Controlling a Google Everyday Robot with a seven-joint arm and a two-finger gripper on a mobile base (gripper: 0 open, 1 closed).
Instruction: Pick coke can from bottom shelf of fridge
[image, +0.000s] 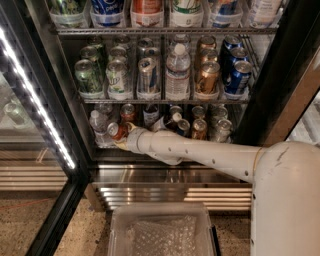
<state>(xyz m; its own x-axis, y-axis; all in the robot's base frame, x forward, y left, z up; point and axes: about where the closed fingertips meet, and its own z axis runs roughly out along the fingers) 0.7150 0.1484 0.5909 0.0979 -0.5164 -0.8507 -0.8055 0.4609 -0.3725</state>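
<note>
Coke can (118, 131) leaning at the left front of the bottom shelf (112, 161) of the fridge (60, 95), red body tilted, silver top pointing up and to the left. Being gripped by the tool (120, 140), clenched on the can from the right, with a pale pad showing just beneath the red wall. Sitting just beside a small clear water bottle (98, 127) on the left; touching it or not, impossible to tell. Standing behind and to the right, all but one leaning dark bottle upright on the same rack: dark bottles (150, 114), a copper-brown can (199, 129) and a silver can (221, 130). Reaching in from the lower right, a white arm (200, 152), crossing low over the shelf's steel front edge, hiding part of it, and joining a rounded white body (287, 200) at the right edge of the view. Sitting above, the middle rack (165, 100), carrying larger green cans (86, 76), a tall water bottle (177, 72), a copper can (207, 77) and blue cans (237, 76). Glowing down the left side, a white LED strip (40, 107), running slantwise next to the glass door (20, 165). Showing lowest in the view, below the ribbed steel base (150, 192), a clear plastic bin (160, 208) lined with bubbled wrap.
</note>
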